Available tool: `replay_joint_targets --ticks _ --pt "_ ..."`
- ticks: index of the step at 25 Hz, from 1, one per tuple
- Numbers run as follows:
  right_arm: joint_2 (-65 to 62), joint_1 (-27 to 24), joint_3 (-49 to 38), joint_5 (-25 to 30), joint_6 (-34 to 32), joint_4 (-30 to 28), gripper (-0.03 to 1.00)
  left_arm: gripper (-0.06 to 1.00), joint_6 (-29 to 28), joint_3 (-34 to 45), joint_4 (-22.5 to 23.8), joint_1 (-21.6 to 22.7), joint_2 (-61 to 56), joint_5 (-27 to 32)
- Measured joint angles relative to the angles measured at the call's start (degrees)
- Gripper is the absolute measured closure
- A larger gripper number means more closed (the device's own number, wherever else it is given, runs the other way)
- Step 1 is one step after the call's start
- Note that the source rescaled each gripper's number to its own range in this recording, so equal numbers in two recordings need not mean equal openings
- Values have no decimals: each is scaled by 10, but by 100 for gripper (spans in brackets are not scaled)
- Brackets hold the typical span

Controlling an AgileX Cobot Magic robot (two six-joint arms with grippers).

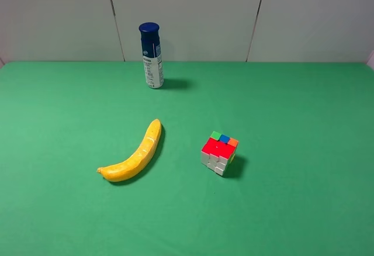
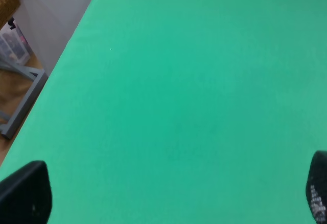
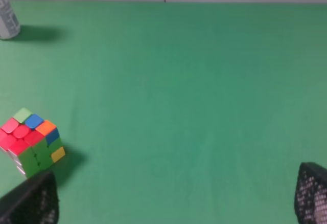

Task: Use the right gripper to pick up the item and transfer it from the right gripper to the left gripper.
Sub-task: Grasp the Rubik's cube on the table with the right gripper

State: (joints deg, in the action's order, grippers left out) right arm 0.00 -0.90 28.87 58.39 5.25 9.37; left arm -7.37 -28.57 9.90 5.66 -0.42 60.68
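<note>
The item, a small puzzle cube [image 1: 219, 152] with a mostly red top and white, green and orange squares, sits on the green table right of centre. The right wrist view shows the cube [image 3: 31, 141] near one black fingertip [image 3: 31, 203] of my right gripper [image 3: 173, 203], whose jaws stand wide open with only table between them. My left gripper [image 2: 168, 196] is also open over bare green cloth, one dark fingertip [image 2: 25, 193] at each lower corner of its view. Neither arm appears in the exterior high view.
A yellow banana [image 1: 133, 154] lies left of the cube. A blue-capped bottle [image 1: 151, 55] stands upright at the back, its base showing in the right wrist view [image 3: 7, 19]. The table's left edge [image 2: 56, 70] borders a floor with a grey frame.
</note>
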Motion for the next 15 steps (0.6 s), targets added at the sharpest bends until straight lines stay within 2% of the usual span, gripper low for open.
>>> replay_joint_targets --ticks 4,8,9,11,15 --pt "69 0 39 1 9 1 -3 -6 0 0 0 0 0 0" --pt "154 0 80 1 53 10 -3 -6 0 0 0 0 0 0" --pt "214 0 109 0 93 25 -3 -6 0 0 0 0 0 0" --pt "275 2 131 -6 134 48 -3 -6 0 0 0 0 0 0" --pt "371 57 157 -39 175 72 -3 -6 0 0 0 0 0 0"
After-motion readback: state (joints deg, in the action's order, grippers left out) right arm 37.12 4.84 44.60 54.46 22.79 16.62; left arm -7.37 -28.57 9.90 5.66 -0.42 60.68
